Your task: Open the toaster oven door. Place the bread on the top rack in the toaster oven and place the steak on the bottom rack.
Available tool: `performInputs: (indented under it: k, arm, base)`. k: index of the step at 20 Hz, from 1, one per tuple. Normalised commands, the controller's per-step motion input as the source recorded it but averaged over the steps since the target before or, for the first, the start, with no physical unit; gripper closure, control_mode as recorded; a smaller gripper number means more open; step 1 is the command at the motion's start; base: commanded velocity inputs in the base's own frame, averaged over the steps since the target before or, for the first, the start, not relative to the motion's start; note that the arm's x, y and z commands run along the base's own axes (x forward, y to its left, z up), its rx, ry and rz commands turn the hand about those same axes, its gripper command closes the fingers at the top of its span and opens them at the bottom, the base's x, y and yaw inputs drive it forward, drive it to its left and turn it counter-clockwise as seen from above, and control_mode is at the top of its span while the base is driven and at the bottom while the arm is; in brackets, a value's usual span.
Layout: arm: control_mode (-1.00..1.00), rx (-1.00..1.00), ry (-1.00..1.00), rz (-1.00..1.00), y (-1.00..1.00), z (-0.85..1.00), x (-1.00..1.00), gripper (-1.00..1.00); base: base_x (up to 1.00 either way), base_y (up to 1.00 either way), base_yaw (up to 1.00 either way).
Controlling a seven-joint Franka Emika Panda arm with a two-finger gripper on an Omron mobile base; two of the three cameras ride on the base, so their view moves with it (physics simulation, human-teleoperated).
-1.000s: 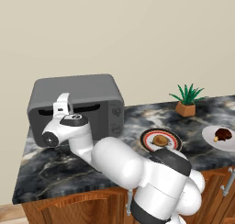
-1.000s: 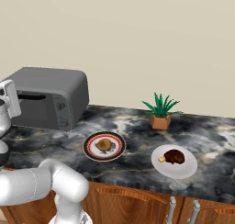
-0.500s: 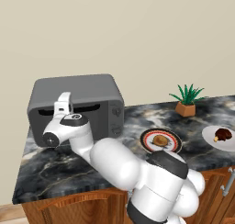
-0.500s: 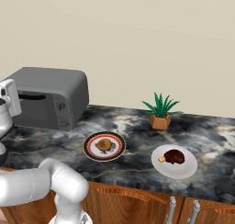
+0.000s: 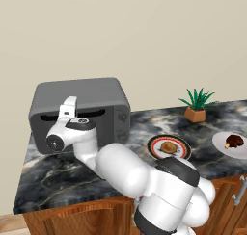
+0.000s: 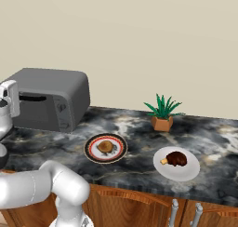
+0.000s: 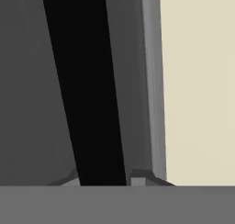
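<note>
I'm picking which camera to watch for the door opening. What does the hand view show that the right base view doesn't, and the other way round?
Hand view alone: the black handle slot up close, running along the grey door, with the tool right at it.

Right base view alone: the whole counter, with the bread on a patterned plate, the steak on a white plate and a potted plant.

Both: the oven front, door shut, against the beige wall.

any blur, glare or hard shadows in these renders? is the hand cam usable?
Left and right base views: sharp, flat even light, no glare, no visible shadows under the plates. Hand view: very close to the toaster oven door, its black handle slot a featureless band, edges soft.
</note>
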Motion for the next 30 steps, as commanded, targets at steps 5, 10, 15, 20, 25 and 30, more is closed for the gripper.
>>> performInputs:
  k: [5,10,15,20,25,30]
  arm:
    - [-1.00,0.11,0.21,-0.02,0.12,-0.03,0.03,1.00]
    - [-1.00,0.10,0.28,0.00,0.10,-0.31,0.02,1.00]
    - [-1.00,0.09,0.35,0.00,0.20,-0.64,0.06,1.00]
    - [-1.00,0.03,0.31,0.00,0.19,-0.87,0.01,1.00]
    - [-1.00,0.00,0.24,0.00,0.16,-0.94,0.00,1.00]
    - [-1.00,0.00,0.18,0.00,0.18,-0.94,0.00,1.00]
  base:
    - [0.00,0.00,0.00]
    - [0.00,0.00,0.00]
    - [0.00,0.00,0.00]
    - [0.00,0.00,0.00]
    - [0.00,0.00,0.00]
    - [0.00,0.00,0.00]
